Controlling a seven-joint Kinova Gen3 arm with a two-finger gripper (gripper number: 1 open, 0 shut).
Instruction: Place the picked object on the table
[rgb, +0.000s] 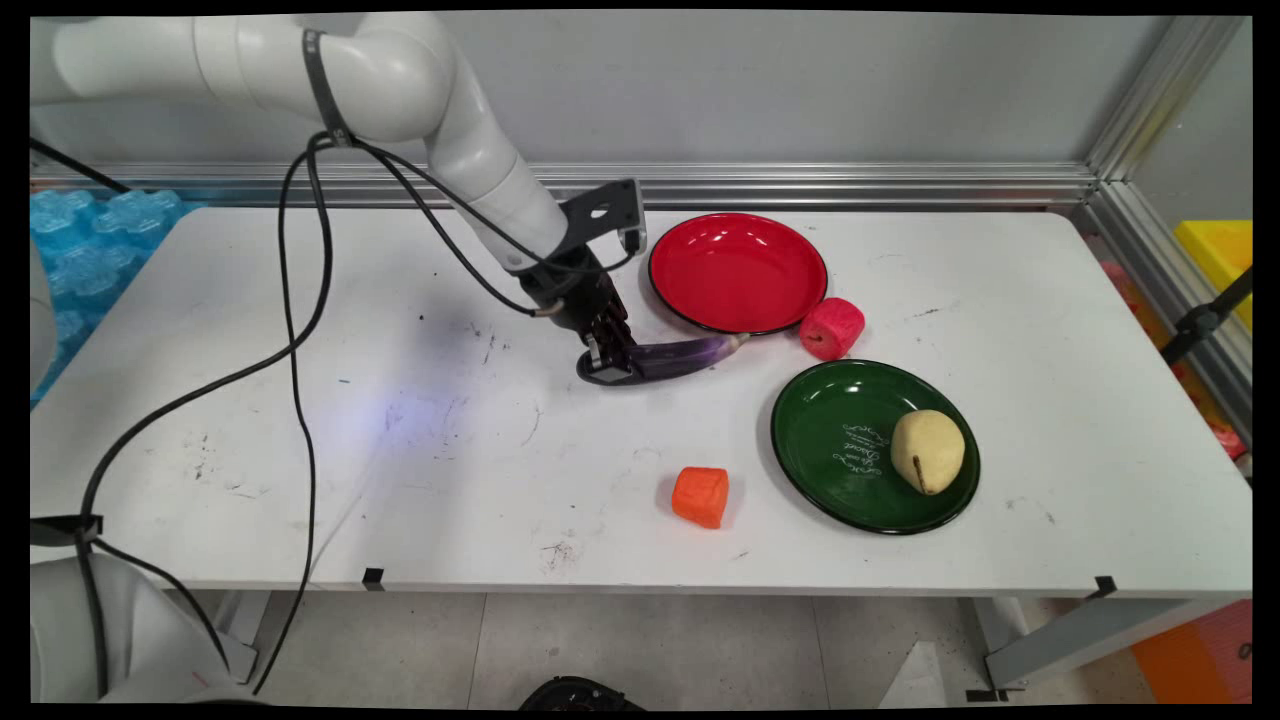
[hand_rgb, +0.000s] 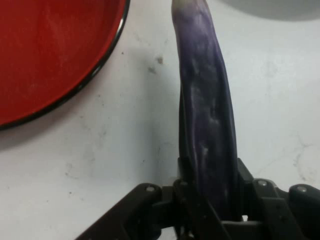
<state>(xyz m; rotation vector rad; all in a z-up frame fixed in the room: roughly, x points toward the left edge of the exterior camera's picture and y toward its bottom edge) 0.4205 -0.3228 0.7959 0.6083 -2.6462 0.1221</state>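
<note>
Eggplant (rgb: 685, 356) held a little above table (rgb: 300, 400), just below red plate (rgb: 738, 272), stem end pointing toward red apple (rgb: 832, 328). Gripper (rgb: 612, 362) down at its blunt end, fingers (hand_rgb: 186, 172) closed against both sides of it. Same hold seen from hand view: eggplant (hand_rgb: 207, 120) running up from between fingers, red plate (hand_rgb: 50, 55) beside it. Green plate (rgb: 850, 460) with pear (rgb: 928, 451) near; orange carrot piece (rgb: 701, 496) apart.

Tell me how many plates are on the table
2: a red plate at the back beside the gripper, which grips the eggplant, and a green plate nearer the front holding a pear.
</note>
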